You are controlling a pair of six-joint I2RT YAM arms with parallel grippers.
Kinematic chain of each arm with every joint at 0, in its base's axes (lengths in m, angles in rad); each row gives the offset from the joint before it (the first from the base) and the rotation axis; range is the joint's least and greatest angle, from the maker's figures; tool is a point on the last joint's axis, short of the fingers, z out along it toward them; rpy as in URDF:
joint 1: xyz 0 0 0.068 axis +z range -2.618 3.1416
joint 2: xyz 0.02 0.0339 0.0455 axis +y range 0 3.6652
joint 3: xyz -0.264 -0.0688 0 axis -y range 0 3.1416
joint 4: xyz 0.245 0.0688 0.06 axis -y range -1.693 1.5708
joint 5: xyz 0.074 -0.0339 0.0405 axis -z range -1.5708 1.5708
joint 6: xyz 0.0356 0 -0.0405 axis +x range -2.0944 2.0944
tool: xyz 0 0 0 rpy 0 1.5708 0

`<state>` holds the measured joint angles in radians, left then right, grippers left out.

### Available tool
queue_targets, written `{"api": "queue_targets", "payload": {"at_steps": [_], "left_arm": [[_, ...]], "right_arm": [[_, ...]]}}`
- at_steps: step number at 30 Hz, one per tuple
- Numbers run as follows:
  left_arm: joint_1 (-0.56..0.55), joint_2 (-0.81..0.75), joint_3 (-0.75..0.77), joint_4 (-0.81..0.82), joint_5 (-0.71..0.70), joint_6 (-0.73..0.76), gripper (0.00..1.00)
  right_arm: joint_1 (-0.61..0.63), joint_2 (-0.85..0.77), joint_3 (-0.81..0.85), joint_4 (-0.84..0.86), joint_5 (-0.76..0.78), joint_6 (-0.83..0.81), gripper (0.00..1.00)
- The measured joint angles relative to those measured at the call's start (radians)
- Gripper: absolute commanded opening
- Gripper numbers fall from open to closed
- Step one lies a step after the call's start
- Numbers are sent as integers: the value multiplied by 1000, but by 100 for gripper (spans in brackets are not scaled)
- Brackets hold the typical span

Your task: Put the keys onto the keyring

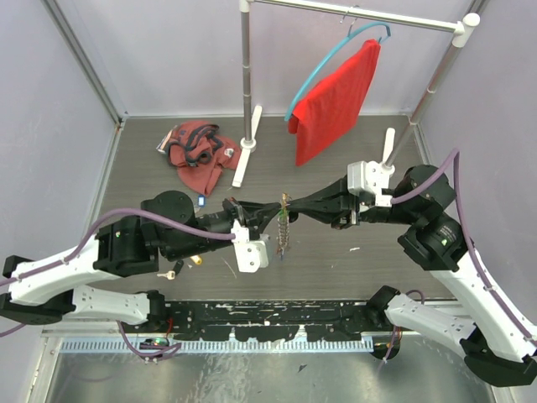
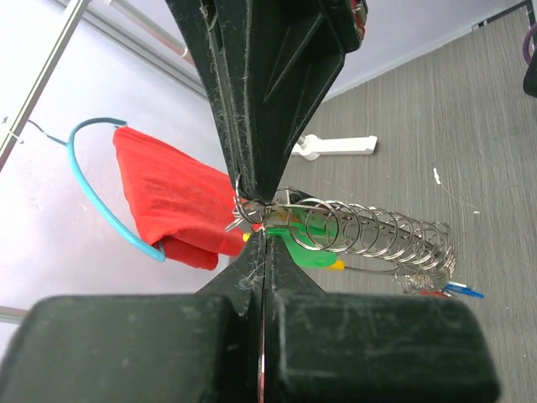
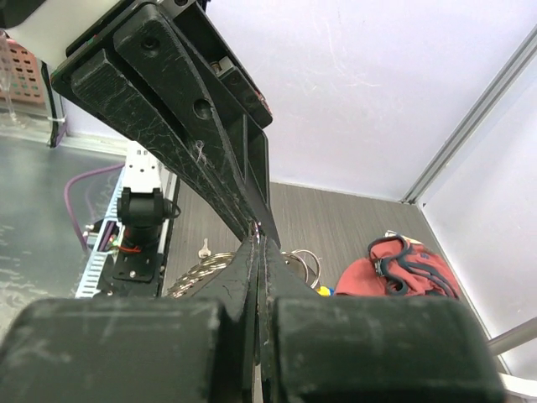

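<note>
My two grippers meet tip to tip above the middle of the table. The left gripper [image 1: 275,211] [image 2: 257,233] is shut on one end of the keyring [image 1: 284,228], a long coil of silver rings [image 2: 373,235] that hangs below. The right gripper [image 1: 295,207] [image 3: 261,241] is shut on the same end, and its black fingers [image 2: 260,101] come down from above in the left wrist view. Keys with green [image 2: 307,248], yellow [image 2: 336,265] and blue [image 2: 463,291] heads hang on the coil. Loose keys lie on the table: blue [image 1: 201,201], yellow [image 1: 197,260], black [image 1: 177,269] and a plain silver one [image 1: 165,274] [image 3: 204,247].
A red cloth with a black strap [image 1: 198,154] [image 3: 401,267] lies at the back left. A clothes rack [image 1: 246,75] with white feet stands at the back, with a red shirt [image 1: 336,101] on a blue hanger. A pale blue-white perforated strip [image 1: 277,317] runs along the near edge.
</note>
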<state>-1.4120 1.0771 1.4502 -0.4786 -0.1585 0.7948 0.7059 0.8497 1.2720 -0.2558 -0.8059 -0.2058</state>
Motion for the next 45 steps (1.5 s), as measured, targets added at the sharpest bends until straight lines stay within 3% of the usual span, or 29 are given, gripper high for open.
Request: {"api": "queue_targets", "payload": {"at_steps": [20,45], "left_arm": [[0,-27,-50,127,-15,-52,0],[0,-67,-100,203,-12,-91,0]], "right_arm": [[6,-61,-120,231,93,97,1],[8,-76,-139,254,121,99,1]]}}
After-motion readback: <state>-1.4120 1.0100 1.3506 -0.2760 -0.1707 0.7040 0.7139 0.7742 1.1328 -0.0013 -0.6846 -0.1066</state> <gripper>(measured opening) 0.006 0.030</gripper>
